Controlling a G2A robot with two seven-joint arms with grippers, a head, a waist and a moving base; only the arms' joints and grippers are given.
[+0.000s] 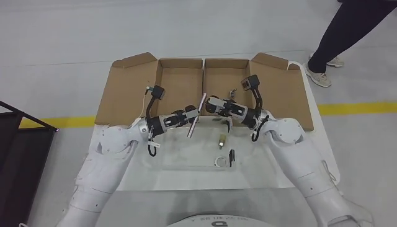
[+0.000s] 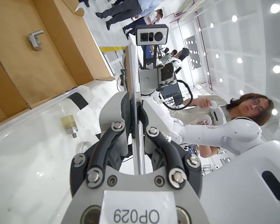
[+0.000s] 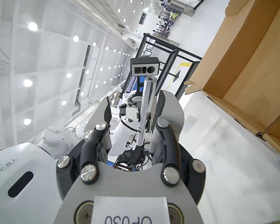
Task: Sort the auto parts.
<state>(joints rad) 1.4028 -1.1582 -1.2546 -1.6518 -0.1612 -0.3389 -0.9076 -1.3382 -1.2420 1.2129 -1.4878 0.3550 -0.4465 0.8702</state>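
Rod (image 1: 196, 120), bright metal, sits tilted at the centre of the top view, above the white table (image 1: 186, 159) and in front of two open cardboard boxes. Left gripper (image 1: 191, 115) comes in from the left of that frame. In its own wrist view the left gripper (image 2: 133, 108) is clamped tight on the rod (image 2: 131, 71), with a ribbed pad pressed against each side. Right gripper (image 1: 209, 105) comes in from the right. In the right wrist view the right gripper (image 3: 134, 103) stands spread wide, with the rod (image 3: 146, 94) passing between its fingers and nearer one pad; contact cannot be confirmed. Right-hand box (image 1: 218, 78) holds one metal bracket (image 1: 232, 93), seen lying on the box floor at the upper left of the left wrist view (image 2: 35, 39). Left-hand box (image 1: 180, 84) lies beside it, and their walls touch. On the table right of centre lie a stud with a pale cap (image 1: 221, 141), a ring (image 1: 220, 161) below it, and a small black piece (image 1: 231, 157) just beside the ring.
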